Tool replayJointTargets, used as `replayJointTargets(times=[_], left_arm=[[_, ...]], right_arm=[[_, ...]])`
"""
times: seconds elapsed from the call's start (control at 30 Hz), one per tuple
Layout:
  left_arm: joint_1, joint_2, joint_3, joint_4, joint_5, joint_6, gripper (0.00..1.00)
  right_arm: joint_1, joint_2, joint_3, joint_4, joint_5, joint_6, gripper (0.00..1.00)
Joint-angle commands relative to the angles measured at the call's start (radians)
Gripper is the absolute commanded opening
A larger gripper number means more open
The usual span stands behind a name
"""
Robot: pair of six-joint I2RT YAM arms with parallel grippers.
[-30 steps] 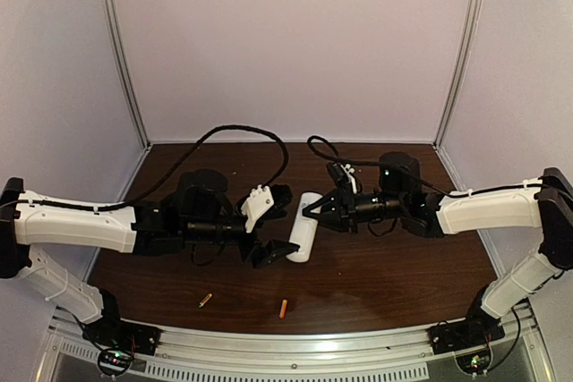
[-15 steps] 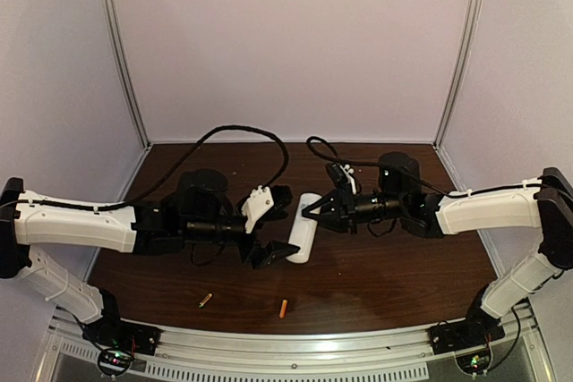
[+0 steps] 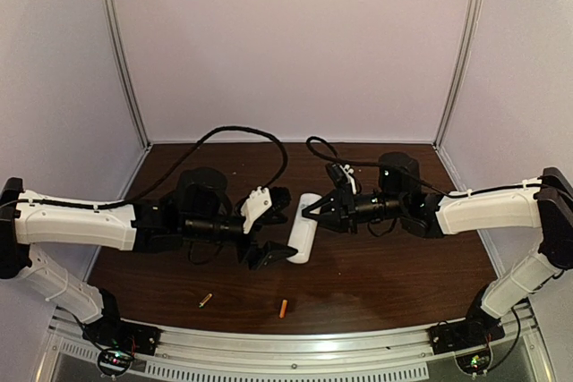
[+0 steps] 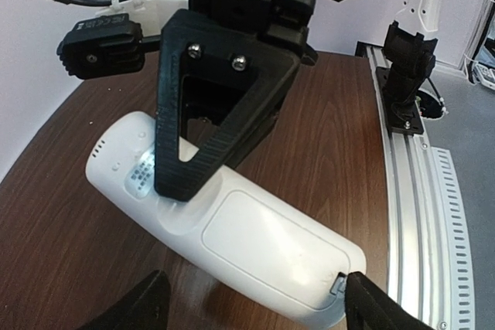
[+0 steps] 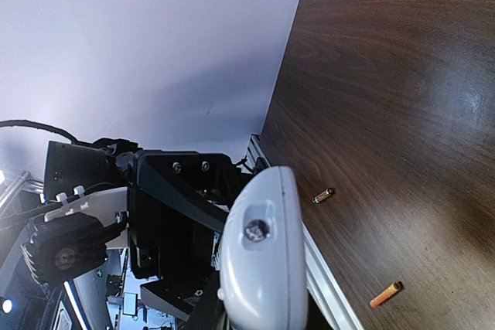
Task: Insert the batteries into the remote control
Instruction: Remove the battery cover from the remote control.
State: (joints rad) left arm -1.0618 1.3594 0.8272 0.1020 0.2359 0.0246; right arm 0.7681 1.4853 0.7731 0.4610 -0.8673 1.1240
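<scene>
So, remote [image 3: 303,229]: mid-table between both grippers, back side facing the left wrist cam, cover panel on; looks raised off the table, can't be sure.
Right gripper [image 3: 311,215]: pinching remote at its far end, one black finger flat on the back; the other finger is hidden.
Left gripper [image 3: 285,224]: spread, fingertips either side of remote's cover end, no contact as far as I can tell.
Batteries: brass battery [image 3: 205,300] and orange battery [image 3: 283,308] lying loose near the front edge, apart from each other, well apart from remote.
Handling, remote: likely light, stiff, glossy plastic with rounded edges, so slippy; grip across the long sides, keep off cover panel.
Handling, batteries: tiny, round, will likely roll; pinch across the middle.
Table [image 3: 385,275]: dark wood, flat, slight sheen.
Room: pale walls on three sides, metal rail [image 3: 295,346] along the near edge.
</scene>
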Motion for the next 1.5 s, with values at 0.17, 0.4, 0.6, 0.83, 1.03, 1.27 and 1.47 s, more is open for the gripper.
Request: replayJointTargets(times=[0.17,0.4,0.6,0.83,1.03,1.27,1.47], left_arm=[[0.019,0.015,0.044,-0.027,-0.031,-0.001,0.74],[0.017,0.026,0.052,-0.025,-0.053,0.009,0.74],[-0.003,-0.007,0.023,0.029,-0.169,0.026,0.75],[-0.007,-0.083,-0.024,0.122,-0.295,0.043,0.8],[-0.007,-0.101,-0.036,0.145,-0.327,0.042,0.8],[-0.007,-0.136,-0.067,0.112,-0.243,0.015,0.8],[-0.007,-0.139,-0.079,0.078,-0.124,-0.057,0.79]], right_arm=[[0.018,0.002,0.018,0.051,-0.038,0.002,0.0],[0.02,0.02,0.016,0.079,-0.038,0.026,0.0],[0.02,0.042,0.008,0.098,-0.035,0.057,0.0],[0.021,0.059,0.0,0.091,-0.027,0.069,0.0],[0.02,0.063,-0.007,0.083,-0.02,0.072,0.0],[-0.017,0.036,-0.013,-0.004,0.038,0.025,0.0],[-0.036,-0.001,-0.008,-0.099,0.118,-0.032,0.0]])
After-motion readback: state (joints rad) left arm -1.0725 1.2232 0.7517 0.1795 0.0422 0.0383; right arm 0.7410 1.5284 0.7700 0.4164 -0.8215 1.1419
